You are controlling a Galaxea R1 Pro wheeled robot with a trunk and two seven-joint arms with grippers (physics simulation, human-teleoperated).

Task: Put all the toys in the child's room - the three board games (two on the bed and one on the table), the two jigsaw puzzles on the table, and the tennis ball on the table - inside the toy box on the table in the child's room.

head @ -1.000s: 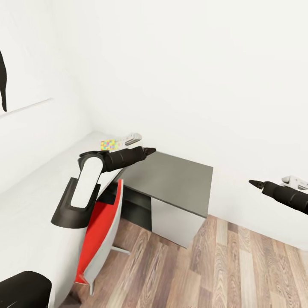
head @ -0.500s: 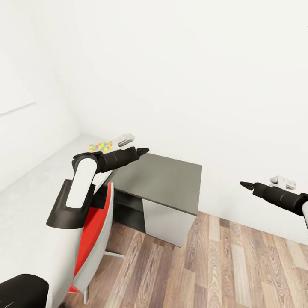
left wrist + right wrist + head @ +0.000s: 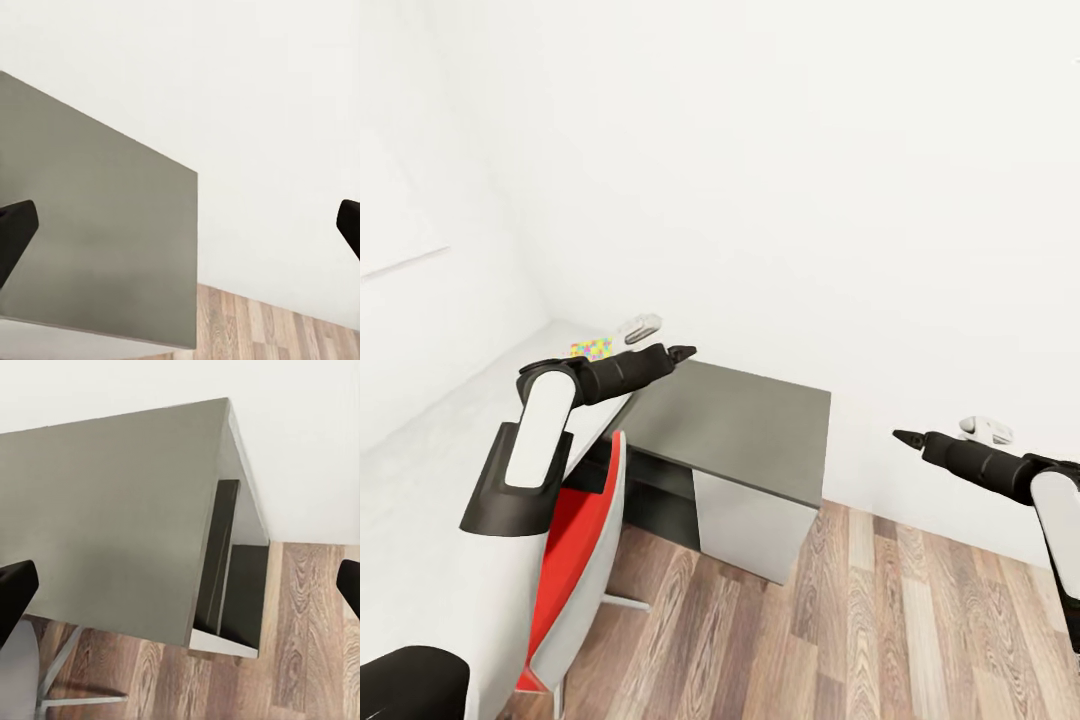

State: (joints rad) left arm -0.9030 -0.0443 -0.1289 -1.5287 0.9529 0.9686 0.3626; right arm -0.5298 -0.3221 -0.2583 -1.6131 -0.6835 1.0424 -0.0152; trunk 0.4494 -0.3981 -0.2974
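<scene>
Jigsaw puzzle board of coloured pieces lay on the pale grey table; both claws, left claw and right claw, gaped wide, empty

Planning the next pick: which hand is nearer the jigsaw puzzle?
Left. The left hand hangs just beside the jigsaw puzzle on the table; the right hand is far across, over the floor.

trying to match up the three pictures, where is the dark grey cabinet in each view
Head view: the dark grey cabinet stands mid-picture against the white wall, beside the red chair.
Left wrist view: its grey top takes the left half, white wall beyond.
Right wrist view: its top spans the upper left, with its open dark side toward the right.
Shared landmark: the wood-plank floor at the cabinet's foot, seen in all three.
</scene>
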